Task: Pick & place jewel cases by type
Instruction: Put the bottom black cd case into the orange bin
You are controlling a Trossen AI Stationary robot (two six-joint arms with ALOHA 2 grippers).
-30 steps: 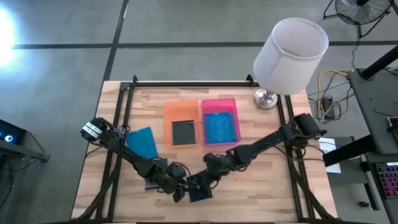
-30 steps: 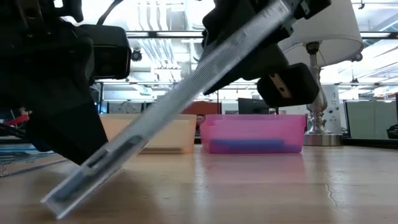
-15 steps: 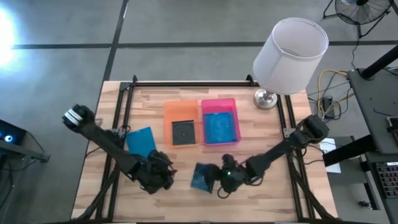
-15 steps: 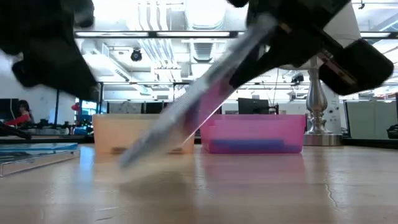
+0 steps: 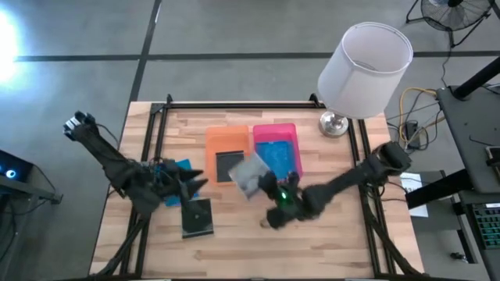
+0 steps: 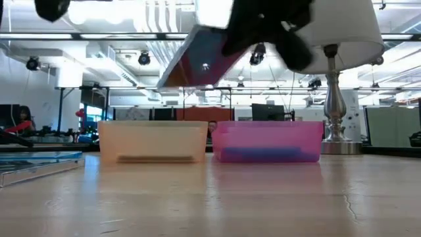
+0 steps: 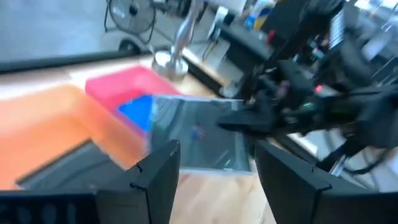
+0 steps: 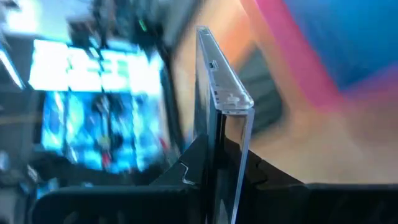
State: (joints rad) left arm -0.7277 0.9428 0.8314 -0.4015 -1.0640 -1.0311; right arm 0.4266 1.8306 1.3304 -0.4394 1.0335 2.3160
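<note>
My right gripper (image 5: 266, 187) is shut on a grey, clear jewel case (image 5: 248, 173), held in the air just in front of the orange tray (image 5: 212, 139) and pink tray (image 5: 287, 131). The low view shows this case (image 6: 197, 56) high up and tilted. My left gripper (image 5: 195, 183) hovers open at the left, touching nothing. Below it a dark jewel case (image 5: 197, 217) lies flat on the table. A blue jewel case (image 5: 178, 166) lies partly under the left arm. One dark case (image 5: 228, 164) lies in the orange tray, a blue one (image 5: 275, 160) in the pink tray. My right gripper pinches the case's two flat faces between its fingers, at the edge nearest the gripper (image 8: 222, 134). The fingers come from the table's right and near side, roughly level. The case is lifted clear of the table and tilted, its free end (image 5: 238, 165) toward the orange tray.
A table lamp (image 5: 364, 66) with a white shade stands at the far right corner. Black rails (image 5: 156, 140) run along the table's sides. The near half of the wooden table (image 5: 312, 250) is bare to the right of the dark case.
My right gripper has raised the grey case, whose lower edge rested on the table, clear of it, carrying it toward the trays at the far side while rolling. My left gripper has drawn back up and toward the table's left, uncovering the dark case.
</note>
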